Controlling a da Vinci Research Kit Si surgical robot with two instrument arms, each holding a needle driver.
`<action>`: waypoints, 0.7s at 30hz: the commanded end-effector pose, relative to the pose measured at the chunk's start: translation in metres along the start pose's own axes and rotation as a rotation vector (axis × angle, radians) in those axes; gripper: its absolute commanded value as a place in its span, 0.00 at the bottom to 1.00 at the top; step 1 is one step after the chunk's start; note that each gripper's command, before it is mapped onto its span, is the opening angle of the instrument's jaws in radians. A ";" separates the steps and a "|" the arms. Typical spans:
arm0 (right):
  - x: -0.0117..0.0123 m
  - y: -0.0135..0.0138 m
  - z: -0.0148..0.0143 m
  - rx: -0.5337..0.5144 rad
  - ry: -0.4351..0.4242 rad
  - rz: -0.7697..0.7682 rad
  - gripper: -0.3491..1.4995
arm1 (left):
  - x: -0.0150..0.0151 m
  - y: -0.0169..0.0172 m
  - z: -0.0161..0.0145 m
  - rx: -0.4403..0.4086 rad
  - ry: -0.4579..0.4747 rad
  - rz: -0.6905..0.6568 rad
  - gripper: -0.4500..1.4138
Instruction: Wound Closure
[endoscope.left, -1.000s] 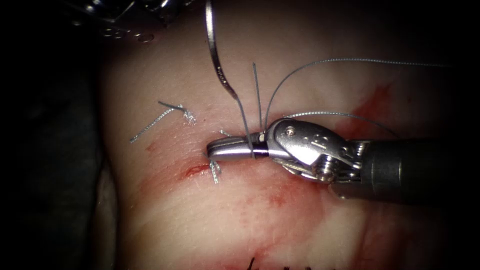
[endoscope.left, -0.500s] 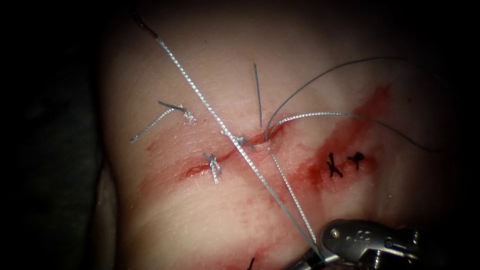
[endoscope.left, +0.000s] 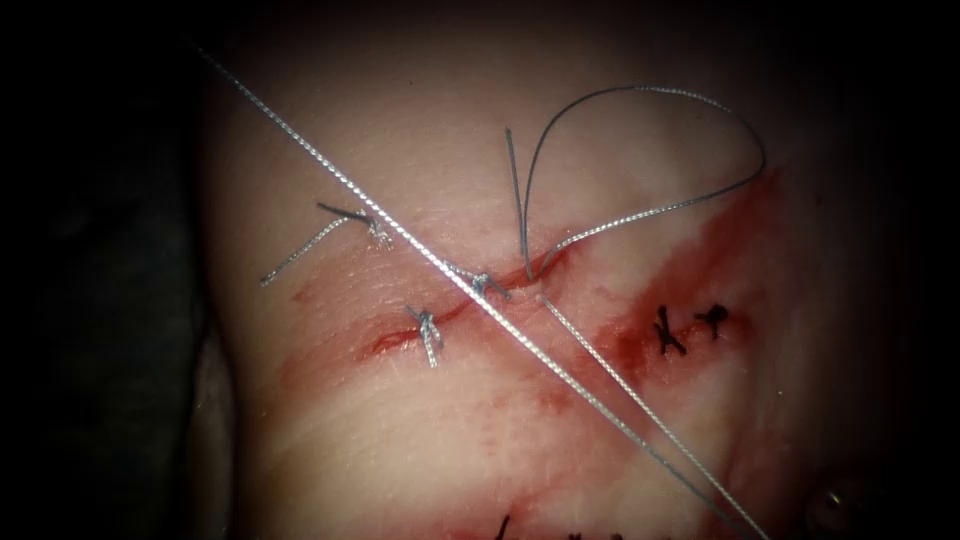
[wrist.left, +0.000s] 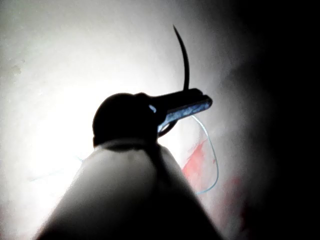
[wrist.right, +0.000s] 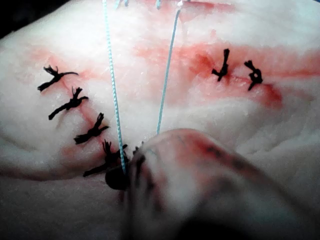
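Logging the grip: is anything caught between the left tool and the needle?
Nothing visible. The left tool holds the needle directly, seemingly near its thread end, off the tissue; the thread loops away from it.

Around my work there is darkness on every side, thickest at the left (endoscope.left: 90, 300) and far edge. 1 bright pool of light falls at the middle, fading outward.

Silvery thread (endoscope.left: 420, 245), red fluid (endoscope.left: 735, 215), seemingly black knots (endoscope.left: 668, 331).
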 end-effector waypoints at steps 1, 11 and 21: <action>-0.0013 0.0003 -0.0007 -0.027 -0.026 0.036 0.00 | 0.0002 -0.0004 0.0001 0.007 0.007 0.007 0.00; -0.0053 0.0000 -0.0047 -0.085 -0.070 0.171 0.00 | 0.0060 0.0020 -0.0035 0.081 0.060 0.137 0.00; -0.0072 -0.0002 -0.0100 -0.174 -0.059 0.224 0.00 | 0.0139 0.0063 -0.0092 0.096 0.161 0.206 0.00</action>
